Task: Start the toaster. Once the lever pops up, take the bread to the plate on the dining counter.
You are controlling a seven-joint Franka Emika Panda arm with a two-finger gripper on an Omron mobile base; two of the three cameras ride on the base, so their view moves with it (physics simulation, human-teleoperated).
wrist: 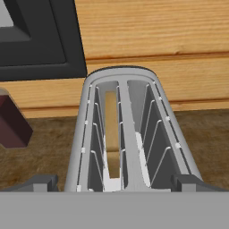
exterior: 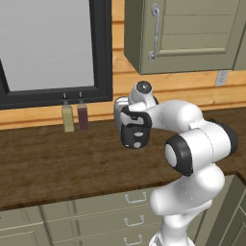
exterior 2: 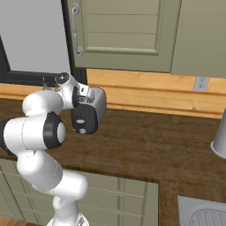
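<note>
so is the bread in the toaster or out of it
In. The hand view shows the bread standing on edge, sunk inside the left slot of the toaster, with the right slot empty.

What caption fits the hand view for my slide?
Open pincer poised over the silver toaster, the bread sitting in its left slot, the other slot empty.

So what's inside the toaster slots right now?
In the toaster, the hand view's left slot holds the bread, a tan slice standing on edge. The right slot shows only wire guides. The slice's lower part is hidden down in the slot.
</note>
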